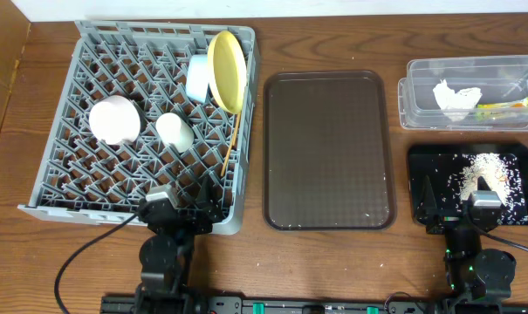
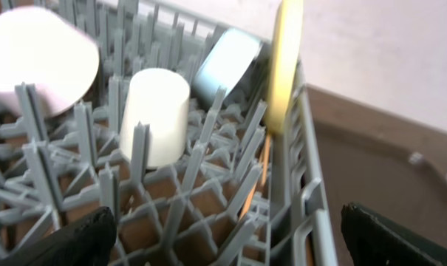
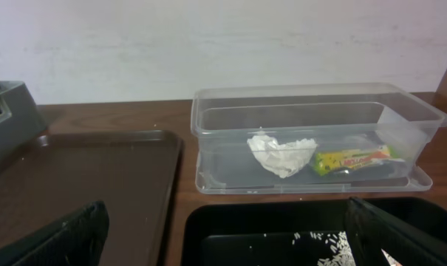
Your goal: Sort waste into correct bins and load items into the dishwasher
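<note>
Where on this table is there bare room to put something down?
The brown tray, between the grey rack and the clear tub and black bin, is nearly bare. So are the rack's front rows and the table behind the tray. Crowded: the rack's back, with yellow plate, blue bowl, pinkish bowl and cup; both bins are partly filled.

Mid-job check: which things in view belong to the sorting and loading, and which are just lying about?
Job: crumpled napkin, yellow-green wrapper, crumbs, clear tub, black bin, yellow plate, blue bowl, pinkish bowl, cream cup, chopsticks, grey rack.
Lying about: brown tray.
</note>
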`<state>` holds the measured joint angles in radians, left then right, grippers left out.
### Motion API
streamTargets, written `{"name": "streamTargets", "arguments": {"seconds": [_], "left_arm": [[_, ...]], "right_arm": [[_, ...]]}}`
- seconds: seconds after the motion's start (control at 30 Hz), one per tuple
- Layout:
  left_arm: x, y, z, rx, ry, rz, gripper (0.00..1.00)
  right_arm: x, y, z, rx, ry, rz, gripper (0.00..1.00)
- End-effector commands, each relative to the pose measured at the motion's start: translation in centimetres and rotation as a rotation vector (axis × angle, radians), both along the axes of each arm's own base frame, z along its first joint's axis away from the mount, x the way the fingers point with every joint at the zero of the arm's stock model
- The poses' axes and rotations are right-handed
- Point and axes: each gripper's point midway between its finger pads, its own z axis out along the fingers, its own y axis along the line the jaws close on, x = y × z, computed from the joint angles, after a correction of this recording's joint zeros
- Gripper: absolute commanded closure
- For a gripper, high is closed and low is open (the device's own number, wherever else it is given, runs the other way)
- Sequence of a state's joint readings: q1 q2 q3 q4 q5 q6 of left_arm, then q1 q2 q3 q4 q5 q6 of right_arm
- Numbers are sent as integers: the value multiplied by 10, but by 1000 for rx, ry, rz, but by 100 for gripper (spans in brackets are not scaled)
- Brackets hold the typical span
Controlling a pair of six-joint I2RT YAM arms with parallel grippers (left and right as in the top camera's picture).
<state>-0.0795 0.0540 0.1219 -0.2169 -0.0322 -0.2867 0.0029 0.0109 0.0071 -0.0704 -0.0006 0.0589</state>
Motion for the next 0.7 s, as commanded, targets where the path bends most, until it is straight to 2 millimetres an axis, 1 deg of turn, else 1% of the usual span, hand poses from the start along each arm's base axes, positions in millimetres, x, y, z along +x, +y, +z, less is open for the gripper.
{"name": "streamTargets", "arguments": {"seconds": [0.0,0.17,0.27,0.5,0.53,0.6,0.67], "left_arm": [[2,-1,6,15,-63,-8,2],[6,-1,16,10,-136,-7,2],[8,-2,18,7,-169,-7,2],[10,-18,18,30,-198,-106,2],[10,-19,17,39,-193,-110,2],[9,-16,7,72,-154,-102,2],[7,-12,-11,95,-79,-87,2]], "right_arm": [[0,-2,-1,-11,1,-7,1],[0,-2,-1,-11,1,-7,1],[0,-2,-1,-12,1,-7,1],[0,-2,-1,-11,1,-7,1],[0,-2,-1,-11,1,-7,1],[0,-2,-1,-11,1,-7,1],[0,-2,-1,-11,1,-7,1]]}}
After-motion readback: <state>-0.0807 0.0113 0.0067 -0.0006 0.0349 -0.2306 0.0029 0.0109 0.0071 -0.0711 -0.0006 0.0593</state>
